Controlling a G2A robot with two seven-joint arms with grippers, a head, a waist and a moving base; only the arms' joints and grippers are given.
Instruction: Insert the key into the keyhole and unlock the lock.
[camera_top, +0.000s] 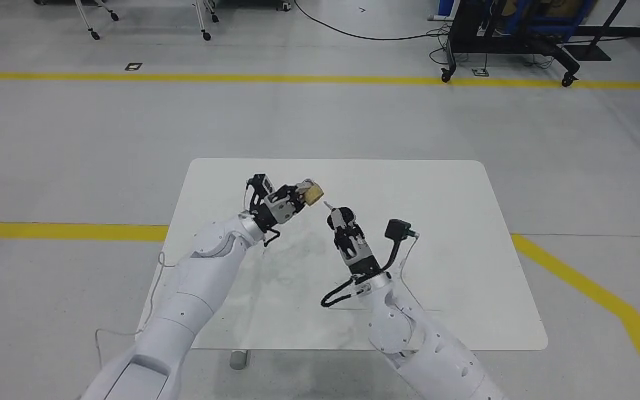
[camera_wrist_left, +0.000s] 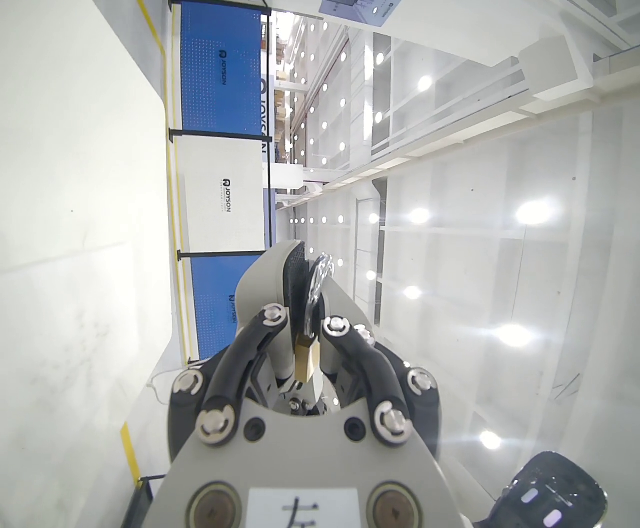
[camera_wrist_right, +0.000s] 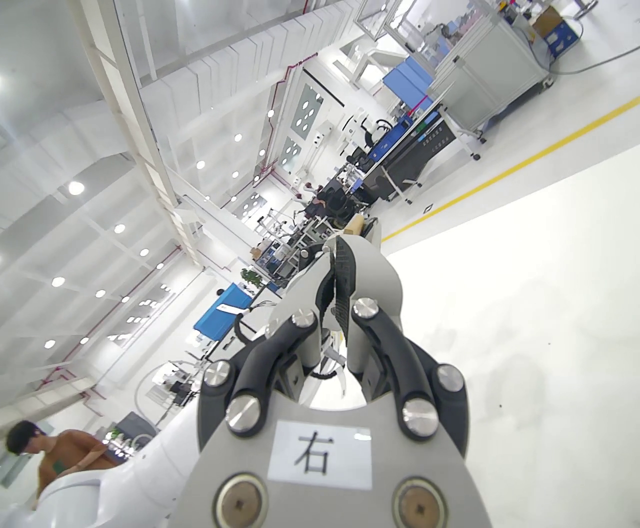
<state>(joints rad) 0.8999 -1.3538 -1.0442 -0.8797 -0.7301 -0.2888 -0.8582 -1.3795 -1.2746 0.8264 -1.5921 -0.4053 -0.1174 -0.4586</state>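
A brass padlock (camera_top: 312, 191) is held above the white table (camera_top: 460, 270), with my left gripper (camera_top: 298, 196) shut on it. In the left wrist view the brass body (camera_wrist_left: 306, 361) and silver shackle (camera_wrist_left: 320, 280) sit between the fingers of the left gripper (camera_wrist_left: 310, 272). My right gripper (camera_top: 341, 217) is just right of the lock, shut on the key (camera_top: 329, 206), whose thin tip points up toward the padlock, a small gap away. In the right wrist view the padlock (camera_wrist_right: 354, 225) shows just past the right gripper (camera_wrist_right: 334, 257).
Both grippers hover over the table's middle. A thin cable (camera_top: 120, 330) trails off the table's left side. Yellow floor lines (camera_top: 300, 78) and wheeled black equipment (camera_top: 510, 40) lie beyond the far edge.
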